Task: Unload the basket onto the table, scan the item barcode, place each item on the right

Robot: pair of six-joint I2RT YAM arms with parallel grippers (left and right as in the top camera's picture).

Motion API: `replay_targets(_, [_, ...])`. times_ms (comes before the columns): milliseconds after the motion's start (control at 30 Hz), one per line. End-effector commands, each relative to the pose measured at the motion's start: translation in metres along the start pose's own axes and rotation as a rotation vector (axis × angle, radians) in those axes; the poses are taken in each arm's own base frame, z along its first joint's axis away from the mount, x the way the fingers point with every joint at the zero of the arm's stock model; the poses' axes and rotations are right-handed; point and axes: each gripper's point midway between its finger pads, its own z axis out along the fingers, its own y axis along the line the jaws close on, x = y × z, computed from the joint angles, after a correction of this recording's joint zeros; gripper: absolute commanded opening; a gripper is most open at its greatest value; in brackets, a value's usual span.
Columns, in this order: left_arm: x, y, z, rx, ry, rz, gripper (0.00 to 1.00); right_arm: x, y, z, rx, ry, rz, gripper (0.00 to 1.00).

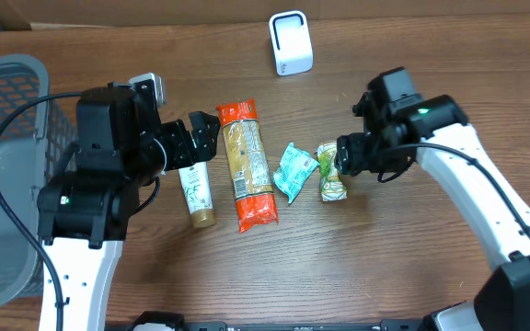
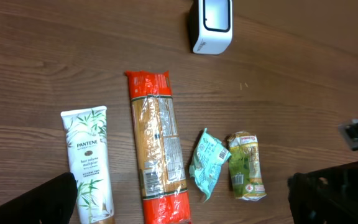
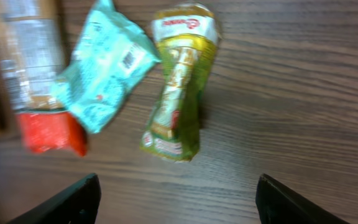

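1. Currently, a white Pantene tube (image 2: 91, 158), an orange pasta pack (image 2: 157, 149), a teal packet (image 2: 207, 163) and a crumpled green-yellow packet (image 2: 246, 165) lie in a row on the wooden table (image 2: 303, 81), well apart from the white scanner (image 2: 211, 25).
2. Left gripper (image 1: 199, 140): jaws fully spread above the tube, grasping nothing.
3. Right gripper (image 1: 341, 158): jaws wide apart at the green-yellow packet, grasping nothing.

Mid-brown wood-grain tabletop (image 1: 357, 257), boards running lengthwise, spread beneath and ahead of right fingers (image 3: 291, 205) and left fingers (image 2: 48, 199). Soft even light; faint sheen on wood ahead of right fingers. Grey mesh basket (image 1: 26, 66) at table edge, well outboard of left fingers. Paler tan surface (image 1: 109, 9) beyond far edge; wall or board, cannot tell.
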Motion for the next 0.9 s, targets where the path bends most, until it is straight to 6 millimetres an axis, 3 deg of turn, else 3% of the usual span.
replay_targets(0, [0.0, -0.002, 0.007, 0.005, 0.021, 0.02, 1.0, -0.002, -0.012, 0.02, 0.119, 0.012, 0.05, 0.8])
replay_targets(300, [0.005, 0.004, 0.027, -0.016, 0.076, 0.008, 1.0, 0.006, -0.005, 0.068, 0.07, 0.143, 0.06, 0.73])
replay_targets(533, [0.011, 0.009, 0.046, -0.03, 0.134, -0.004, 1.0, 0.008, -0.009, 0.087, 0.065, 0.127, 0.057, 0.62])
replay_targets(633, [0.021, 0.0, 0.05, 0.034, 0.192, -0.019, 0.99, 0.015, -0.013, 0.096, 0.068, 0.137, 0.058, 0.61])
replay_targets(733, [0.024, -0.018, 0.046, 0.135, 0.214, -0.024, 1.0, 0.022, -0.017, 0.103, 0.071, 0.145, 0.06, 0.47])
replay_targets(867, [0.013, -0.029, 0.04, 0.177, 0.187, -0.014, 0.99, 0.022, -0.018, 0.103, 0.078, 0.141, 0.059, 0.21])
